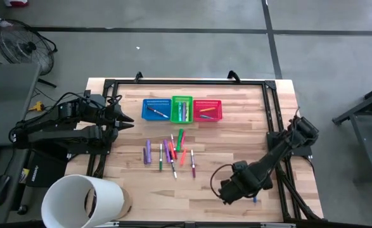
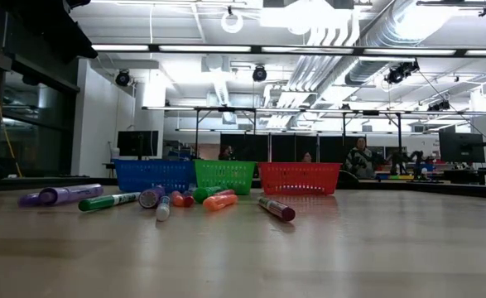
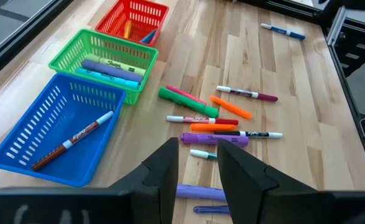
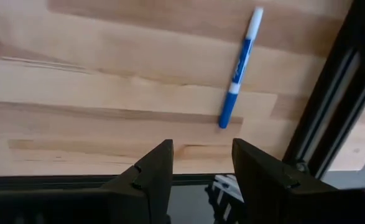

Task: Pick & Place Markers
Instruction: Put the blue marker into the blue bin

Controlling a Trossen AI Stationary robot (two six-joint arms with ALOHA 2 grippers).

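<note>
While most markers (image 1: pixel 170 153) lie scattered mid-bench on the pale wood, a few already rest in the three mesh baskets: one in the blue basket (image 1: pixel 155 109), several in the green basket (image 1: pixel 181 109), a couple in the red basket (image 1: pixel 207 109). One blue marker (image 4: pixel 239 70) lies alone near the bench's right edge, by the dark frame rail.

Right pincer (image 4: pixel 194 171) hangs just short of that lone marker, fingers parted and empty, a clear gap showing between them. Left pincer (image 3: pixel 194 174) waits at the bench's left side, looking across at the pile, fingers likewise parted and holding nothing.

Markers look light, stiff and smooth: thin plastic barrels, round, so liable to roll or slip on the planks if nudged sideways. Some are fat highlighter bodies, others slim pens with white barrels and coloured caps. Best hold, I judge, is across the barrel's middle, fingers square to its length, so it neither pivots nor tips. Baskets are perforated plastic, shallow and rectangular, probably light enough to shift if bumped.
</note>
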